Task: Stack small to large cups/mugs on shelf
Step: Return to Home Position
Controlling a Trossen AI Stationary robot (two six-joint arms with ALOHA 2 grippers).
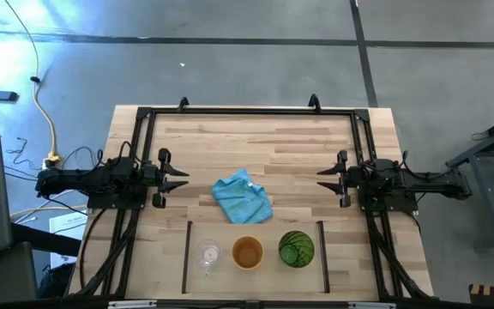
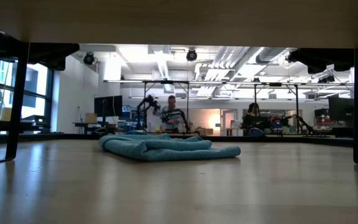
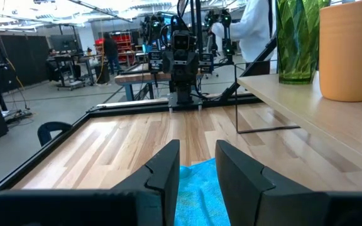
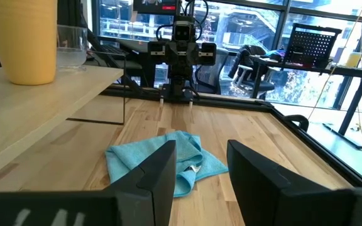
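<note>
The cloth lies on the table. Before it is the shelf, and on that a row: glass left of the cloth, cup straight before it, tumbler right.

Grey concrete floor, tall windows, white ceiling ducts — a desk, a monitor

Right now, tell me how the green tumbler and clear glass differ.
Colour: the green tumbler is translucent green; the clear glass is colourless. Size: the tumbler's mouth is wider than the glass's. Place: the tumbler ends the row on the right arm's side, the glass on the left arm's. Shared: both stand upright on the shelf flanking the orange cup, clear of the open left gripper and right gripper.
</note>
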